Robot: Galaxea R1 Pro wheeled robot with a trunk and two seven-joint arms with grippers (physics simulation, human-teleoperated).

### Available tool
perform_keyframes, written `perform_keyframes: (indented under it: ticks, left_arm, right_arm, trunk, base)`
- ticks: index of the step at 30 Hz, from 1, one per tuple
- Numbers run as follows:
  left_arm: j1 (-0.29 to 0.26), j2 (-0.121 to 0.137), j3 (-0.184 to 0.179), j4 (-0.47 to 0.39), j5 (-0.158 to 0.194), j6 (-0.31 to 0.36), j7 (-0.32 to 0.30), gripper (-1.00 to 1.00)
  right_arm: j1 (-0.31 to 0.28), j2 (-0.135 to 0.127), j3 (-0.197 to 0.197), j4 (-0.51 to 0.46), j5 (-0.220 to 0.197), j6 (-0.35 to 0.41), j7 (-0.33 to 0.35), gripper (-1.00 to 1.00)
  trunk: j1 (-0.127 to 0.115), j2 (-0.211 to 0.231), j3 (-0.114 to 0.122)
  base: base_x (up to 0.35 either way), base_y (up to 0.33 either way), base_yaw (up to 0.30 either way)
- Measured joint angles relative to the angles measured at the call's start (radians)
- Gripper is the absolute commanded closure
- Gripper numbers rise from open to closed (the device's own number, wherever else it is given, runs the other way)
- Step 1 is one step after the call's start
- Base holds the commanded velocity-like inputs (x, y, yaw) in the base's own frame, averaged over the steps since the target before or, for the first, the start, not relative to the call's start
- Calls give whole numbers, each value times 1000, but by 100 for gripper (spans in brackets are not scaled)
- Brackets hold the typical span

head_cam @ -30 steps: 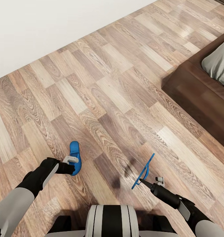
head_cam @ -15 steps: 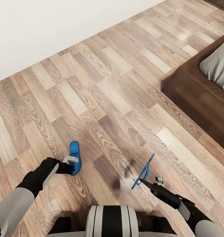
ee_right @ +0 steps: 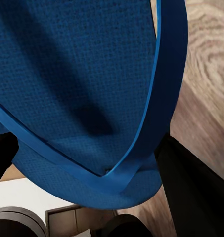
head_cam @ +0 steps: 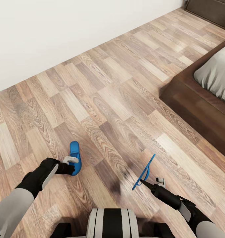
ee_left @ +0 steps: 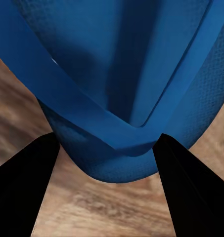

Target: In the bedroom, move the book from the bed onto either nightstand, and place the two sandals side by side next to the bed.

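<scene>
Each tool holds one blue sandal: left tool (head_cam: 71, 161), right tool (head_cam: 149, 185). The view has turned; the bed (head_cam: 195, 105) at right shows more, so dropping them is near.

we see a bright, evenly lit render with no clear light source. the wall (head_cam: 59, 29) is nearly blank white. the floor (head_cam: 102, 99) is sharp, its plank grain crisp, with a pale sheen toward the far end. soft dark shadows sit on the floor between the arms. in both wrist views the fingers (ee_left: 22, 192) are flat black, and the floor behind looks slightly blurred.
</scene>
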Motion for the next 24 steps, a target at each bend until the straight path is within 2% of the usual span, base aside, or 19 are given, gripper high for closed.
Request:
perform_keyframes:
  ticks: [4,7,13,20,24]
  left_arm:
    - [0,11,5,-29,6,2,-10,100]
    - [0,24,15,-47,10,2,-50,100]
    - [0,34,63,-54,8,3,-175,100]
    - [2,37,123,-55,10,7,-228,100]
    - [5,37,133,-56,12,7,-272,100]
  right_arm:
    - [0,0,0,1,0,2,0,100]
    - [0,0,0,3,0,3,0,100]
    - [0,0,-2,9,-4,3,-2,100]
    - [0,-2,-7,41,-6,1,-30,100]
    - [0,-7,-10,57,-8,0,-51,100]
  trunk:
    - [-2,1,15]
    - [-3,2,27]
    - [-6,3,50]
    - [-9,5,77]
    - [-11,6,93]
  base:
    - [0,0,0]
    - [0,0,0]
    - [0,0,0]
    - [0,0,0]
    - [0,0,0]
